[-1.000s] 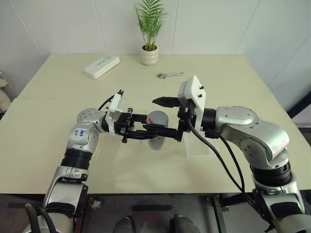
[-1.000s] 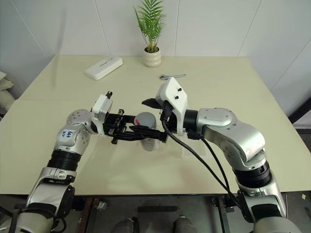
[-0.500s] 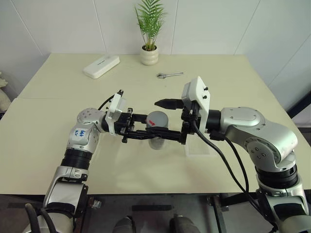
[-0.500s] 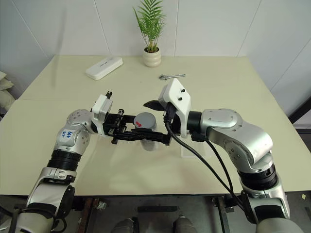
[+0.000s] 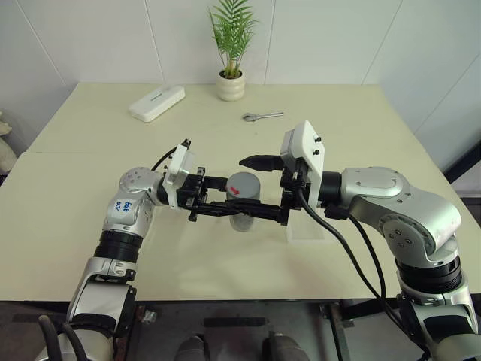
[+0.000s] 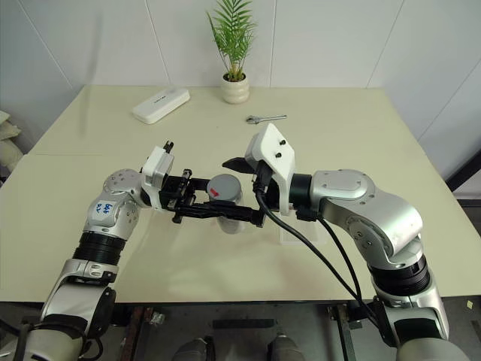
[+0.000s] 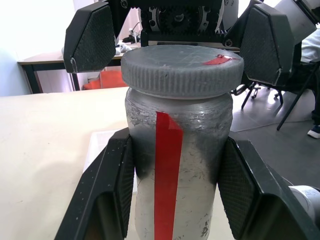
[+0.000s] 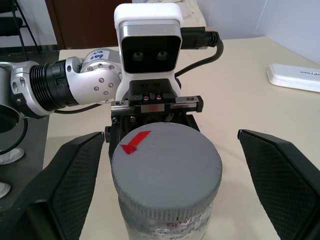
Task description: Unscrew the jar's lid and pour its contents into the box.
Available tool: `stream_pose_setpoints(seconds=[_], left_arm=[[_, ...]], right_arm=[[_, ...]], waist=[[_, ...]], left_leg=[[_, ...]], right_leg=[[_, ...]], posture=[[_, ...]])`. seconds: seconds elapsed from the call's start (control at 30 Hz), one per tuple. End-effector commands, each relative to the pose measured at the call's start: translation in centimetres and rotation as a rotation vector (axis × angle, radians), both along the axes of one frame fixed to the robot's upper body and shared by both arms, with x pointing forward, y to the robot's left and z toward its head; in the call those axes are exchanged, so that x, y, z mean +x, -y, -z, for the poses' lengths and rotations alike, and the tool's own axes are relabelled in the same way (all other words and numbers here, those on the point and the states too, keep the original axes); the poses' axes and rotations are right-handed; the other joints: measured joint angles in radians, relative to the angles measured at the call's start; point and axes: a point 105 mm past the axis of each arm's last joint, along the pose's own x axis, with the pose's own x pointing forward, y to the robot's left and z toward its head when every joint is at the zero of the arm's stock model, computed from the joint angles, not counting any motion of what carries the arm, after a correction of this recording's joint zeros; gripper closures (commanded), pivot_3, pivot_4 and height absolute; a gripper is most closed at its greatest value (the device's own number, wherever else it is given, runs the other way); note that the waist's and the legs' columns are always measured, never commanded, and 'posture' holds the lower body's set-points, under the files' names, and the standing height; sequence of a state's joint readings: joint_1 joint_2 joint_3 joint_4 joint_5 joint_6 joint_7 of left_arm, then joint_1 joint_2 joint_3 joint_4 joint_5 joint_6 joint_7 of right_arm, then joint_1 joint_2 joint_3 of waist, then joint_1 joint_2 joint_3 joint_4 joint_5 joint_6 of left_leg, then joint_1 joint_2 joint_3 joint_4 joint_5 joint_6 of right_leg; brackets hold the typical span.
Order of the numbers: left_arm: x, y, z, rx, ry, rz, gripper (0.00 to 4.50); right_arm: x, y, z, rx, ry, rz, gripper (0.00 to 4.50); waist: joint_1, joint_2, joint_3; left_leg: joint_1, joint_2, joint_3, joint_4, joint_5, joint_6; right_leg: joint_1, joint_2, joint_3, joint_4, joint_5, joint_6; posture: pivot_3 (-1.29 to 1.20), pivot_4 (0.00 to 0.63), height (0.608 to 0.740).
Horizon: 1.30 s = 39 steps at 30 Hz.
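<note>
The left gripper (image 5: 225, 197) clamped the jar (image 7: 177, 175) above the desk's (image 5: 90, 218) middle, lid (image 8: 166, 167) on; the right gripper (image 5: 259, 188) stood wide around the lid, not touching. Unscrewing and pouring into the box (image 5: 307, 229), just beside, remained, by the look of it

A pale yellow-green table (image 5: 113, 241) carries everything. A clear box (image 5: 304, 229) lies on it just below the right gripper (image 5: 255, 186), on that arm's side. A wrench (image 5: 262, 116) lies beyond the right gripper, toward the far edge. A white case (image 5: 157, 102) lies well beyond the left gripper (image 5: 214, 197), and a potted plant (image 5: 231, 84) stands beside the case at the far edge.
</note>
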<state>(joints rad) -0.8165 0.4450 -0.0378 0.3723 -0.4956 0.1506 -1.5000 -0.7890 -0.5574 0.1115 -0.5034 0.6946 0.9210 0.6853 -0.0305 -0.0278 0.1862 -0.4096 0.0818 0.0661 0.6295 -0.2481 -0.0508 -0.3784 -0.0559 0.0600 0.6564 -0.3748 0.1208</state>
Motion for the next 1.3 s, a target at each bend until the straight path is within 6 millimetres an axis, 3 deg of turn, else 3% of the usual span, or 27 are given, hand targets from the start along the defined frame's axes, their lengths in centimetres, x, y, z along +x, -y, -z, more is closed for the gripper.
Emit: stream_pose_setpoints(seconds=[0.03,0.37,0.47,0.6,0.63,1.3], left_arm=[[-0.3,0.0,-1.0,-0.001,0.055,0.022,2.54],[-0.3,0.0,-1.0,0.000,0.055,0.023,2.54],[-0.2,0.0,-1.0,0.000,0.055,0.022,2.54],[-0.2,0.0,-1.0,0.000,0.055,0.019,2.54],[-0.2,0.0,-1.0,0.000,0.055,0.019,2.54],[0.0,0.1,-0.7,0.012,0.035,0.015,2.54]], right_arm=[[-0.7,0.1,-0.8,0.008,0.037,-0.022,0.00],[-0.7,0.0,-0.9,0.013,0.038,-0.022,0.00],[-0.8,0.0,-0.9,0.013,0.038,-0.026,0.58],[-0.8,0.0,-1.0,0.014,0.038,-0.029,1.89],[-0.8,0.0,-1.0,0.015,0.040,-0.029,1.95],[-0.8,0.2,-1.9,0.016,0.072,-0.029,1.95]], waist=[[0.000,0.000,0.000],[0.000,0.000,0.000],[0.000,0.000,0.000],[0.000,0.000,0.000],[0.000,0.000,0.000],[0.000,0.000,0.000]], left_leg=[[0.000,0.000,0.000,0.000,0.000,0.000],[0.000,0.000,0.000,0.000,0.000,0.000],[0.000,0.000,0.000,0.000,0.000,0.000],[0.000,0.000,0.000,0.000,0.000,0.000],[0.000,0.000,0.000,0.000,0.000,0.000],[0.000,0.000,0.000,0.000,0.000,0.000]], right_leg=[[0.000,0.000,0.000,0.000,0.000,0.000],[0.000,0.000,0.000,0.000,0.000,0.000],[0.000,0.000,0.000,0.000,0.000,0.000],[0.000,0.000,0.000,0.000,0.000,0.000],[0.000,0.000,0.000,0.000,0.000,0.000],[0.000,0.000,0.000,0.000,0.000,0.000]], posture=[[0.00,0.150,0.740],[0.00,0.150,0.740],[0.00,0.150,0.740],[0.00,0.150,0.740],[0.00,0.150,0.740],[0.00,0.150,0.740]])
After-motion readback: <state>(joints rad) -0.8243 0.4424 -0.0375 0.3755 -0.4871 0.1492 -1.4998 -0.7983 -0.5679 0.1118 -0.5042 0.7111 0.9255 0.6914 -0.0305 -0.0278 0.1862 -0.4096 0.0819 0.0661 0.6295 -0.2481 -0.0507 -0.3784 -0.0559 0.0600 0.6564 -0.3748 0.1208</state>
